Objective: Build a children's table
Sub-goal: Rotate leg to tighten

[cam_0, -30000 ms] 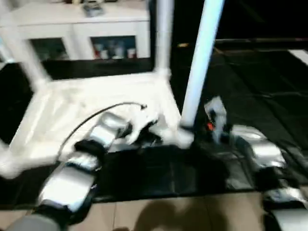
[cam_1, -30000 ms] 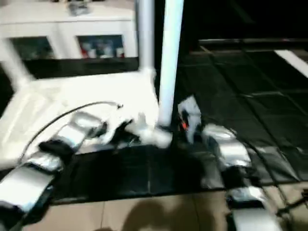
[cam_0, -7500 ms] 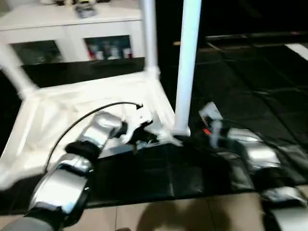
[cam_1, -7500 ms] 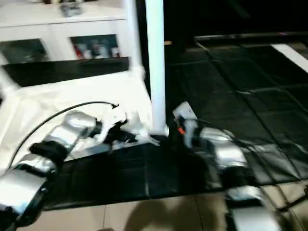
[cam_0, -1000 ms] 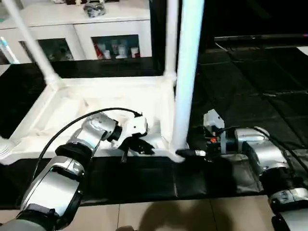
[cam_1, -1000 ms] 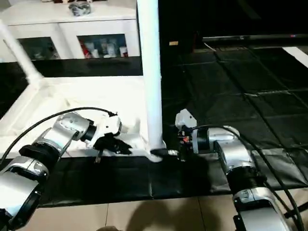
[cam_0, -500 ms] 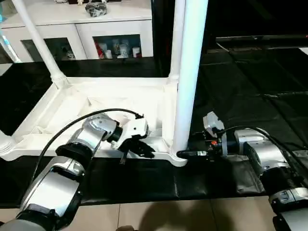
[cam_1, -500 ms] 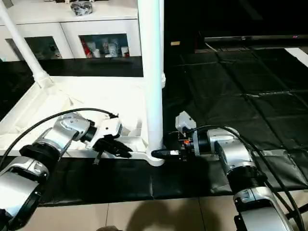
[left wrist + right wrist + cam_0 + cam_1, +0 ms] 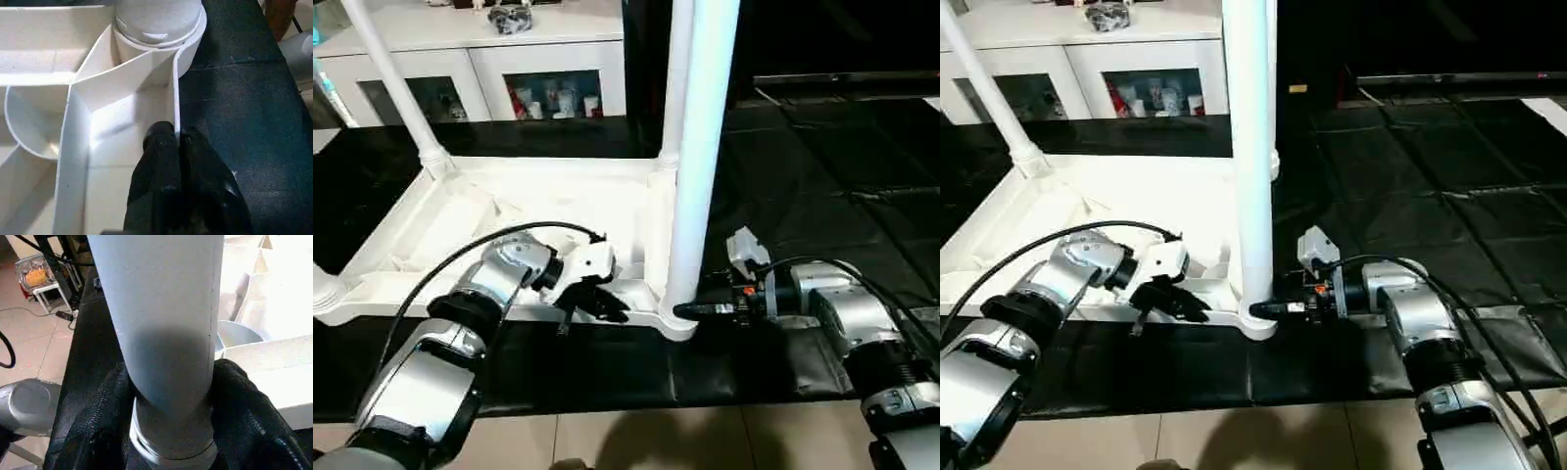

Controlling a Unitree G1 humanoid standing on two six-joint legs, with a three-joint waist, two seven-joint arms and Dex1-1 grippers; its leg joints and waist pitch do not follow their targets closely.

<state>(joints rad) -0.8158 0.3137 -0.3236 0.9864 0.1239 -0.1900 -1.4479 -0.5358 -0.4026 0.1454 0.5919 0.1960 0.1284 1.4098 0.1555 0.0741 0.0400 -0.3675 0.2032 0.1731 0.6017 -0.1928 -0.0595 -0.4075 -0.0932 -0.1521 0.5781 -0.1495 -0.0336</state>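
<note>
Near leg [image 9: 701, 147] cut off above, one right pincer [image 9: 168, 431] fingertip visible in front of it

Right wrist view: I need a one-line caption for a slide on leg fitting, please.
Right gripper closed around the base of a white table leg standing in its corner socket.

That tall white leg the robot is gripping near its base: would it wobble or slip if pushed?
The leg looks like stiff, smooth plastic, so it may slip in the right gripper. It is tall and slender above its corner socket, so a push up high would probably lever it sideways. The upturned tabletop looks light and might slide.
</note>
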